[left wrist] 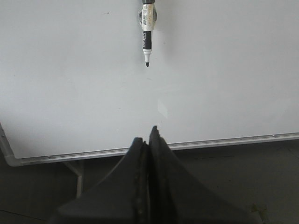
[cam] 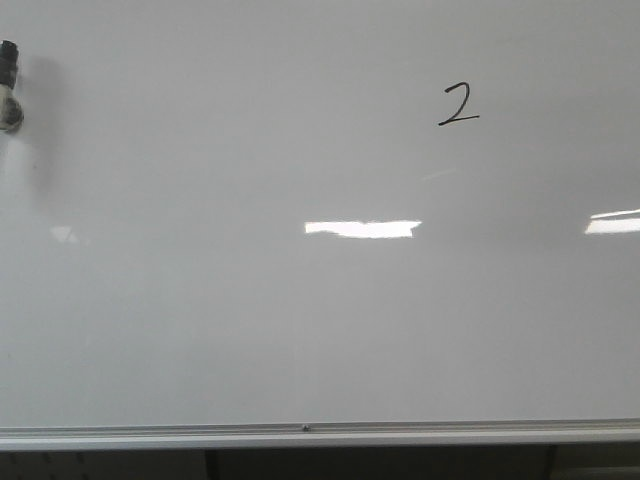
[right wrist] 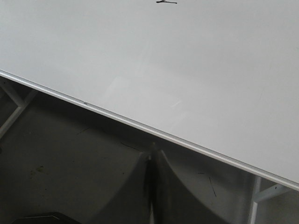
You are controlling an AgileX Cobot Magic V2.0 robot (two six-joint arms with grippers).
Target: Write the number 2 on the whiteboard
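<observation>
The whiteboard (cam: 250,330) fills the front view, with a silver rail (cam: 300,432) along its lower edge. A small black hand-drawn number 2 (cam: 458,105) is on its upper right. The base of the 2 (right wrist: 167,1) shows at the edge of the right wrist view. A black and white marker (left wrist: 147,37) hangs on the board in a holder; it also shows at the left edge of the front view (cam: 9,95). My left gripper (left wrist: 148,135) is shut and empty, back from the board below the marker. My right gripper (right wrist: 150,154) is shut and empty, below the rail.
Bright light glares (cam: 362,228) lie on the board. The board's metal stand legs (right wrist: 14,105) and a dark floor (right wrist: 60,163) show below the rail (right wrist: 140,126).
</observation>
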